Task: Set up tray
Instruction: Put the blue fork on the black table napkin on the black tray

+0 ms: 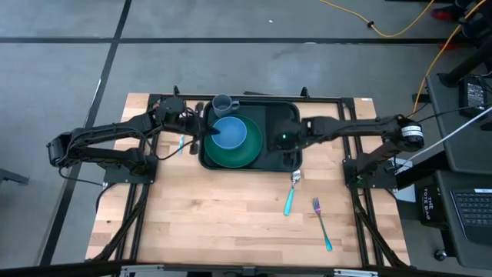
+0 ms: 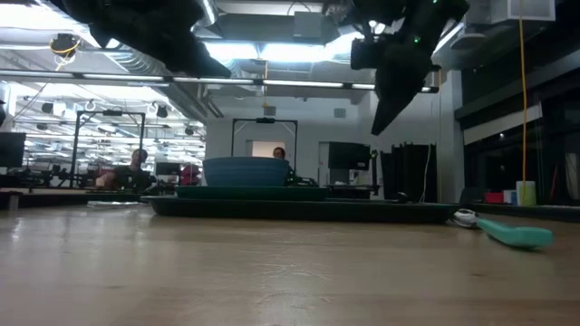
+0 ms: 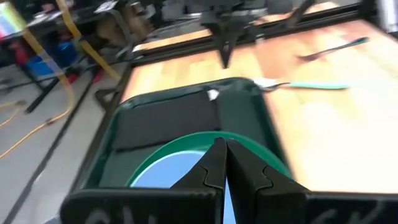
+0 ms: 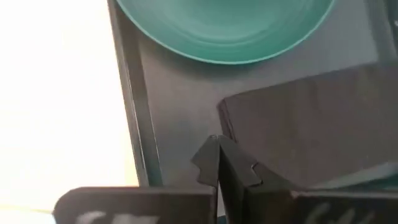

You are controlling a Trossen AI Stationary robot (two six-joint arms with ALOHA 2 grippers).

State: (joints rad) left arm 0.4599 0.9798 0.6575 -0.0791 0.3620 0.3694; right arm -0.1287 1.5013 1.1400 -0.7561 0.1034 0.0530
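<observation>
Tray loaded at the far middle of the wooden surface [image 1: 231, 215], both arms over it.

The dark green tray [image 1: 286, 158] carries a round green plate [image 1: 250, 156] with a blue bowl [image 1: 231, 132] on it, a black napkin [image 1: 278, 115] beside them and a grey cup [image 1: 223, 103] at its far edge. The left tool [image 1: 209, 131] is closed, empty, above the bowl; the right tool [image 1: 283, 141] is closed, empty, over the napkin. A teal spoon [image 1: 290, 198] and fork [image 1: 322, 223] lie off the tray.

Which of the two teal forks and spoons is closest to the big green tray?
The teal-handled spoon, its bowl almost touching the dark green plastic tray. The teal-handled fork lies farther out.
</observation>
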